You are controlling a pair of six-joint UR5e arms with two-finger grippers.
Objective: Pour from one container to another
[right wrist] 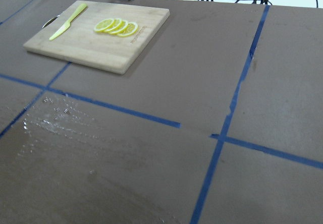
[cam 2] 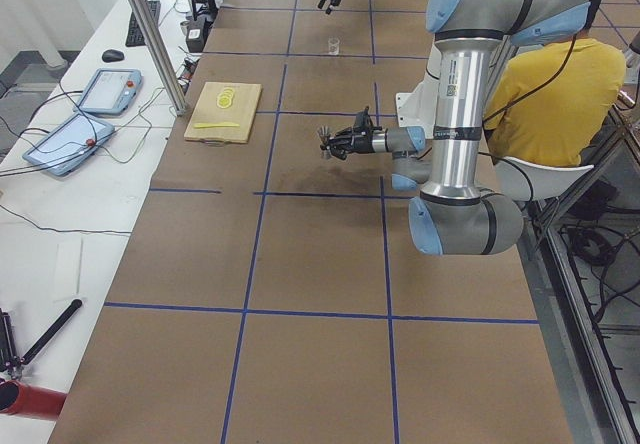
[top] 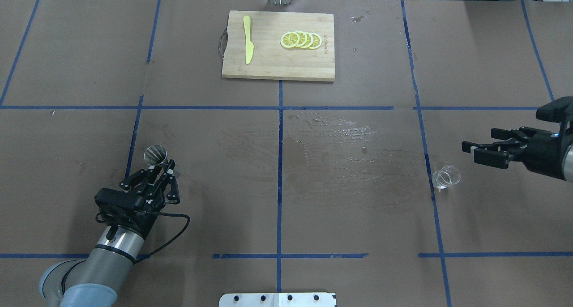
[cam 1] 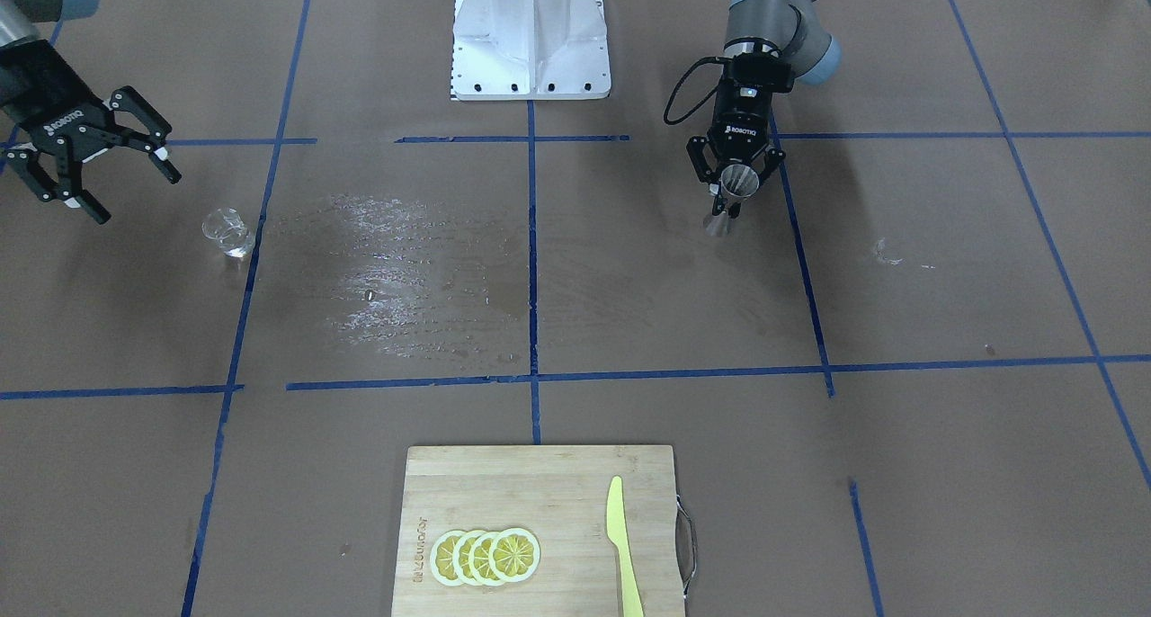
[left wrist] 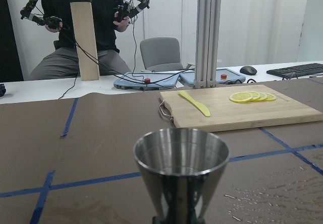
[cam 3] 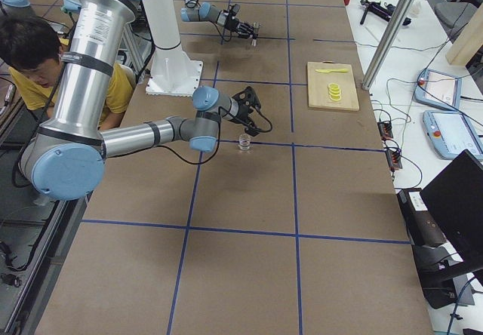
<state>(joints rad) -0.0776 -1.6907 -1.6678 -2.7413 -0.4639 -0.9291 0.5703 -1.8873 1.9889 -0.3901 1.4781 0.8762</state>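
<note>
Left pincer [cam 1: 737, 194]: closed around the narrow waist of the small silvery metal hourglass-shaped jigger [cam 1: 739, 180], holding it upright; its base is clear of the surface.
Right pincer [top: 470, 151]: spread wide, holding nothing, above the brown surface [top: 358, 217].
Small clear glass cup [top: 446, 177]: standing on the surface just beside the right pincer, apart from it, next to a blue tape line and well apart from the jigger.
Between them: a wet patch [cam 1: 405, 275].
Far side: a wooden cutting board [top: 268, 65] with lemon slices [top: 301, 40] and a yellow knife [top: 248, 45].
</note>
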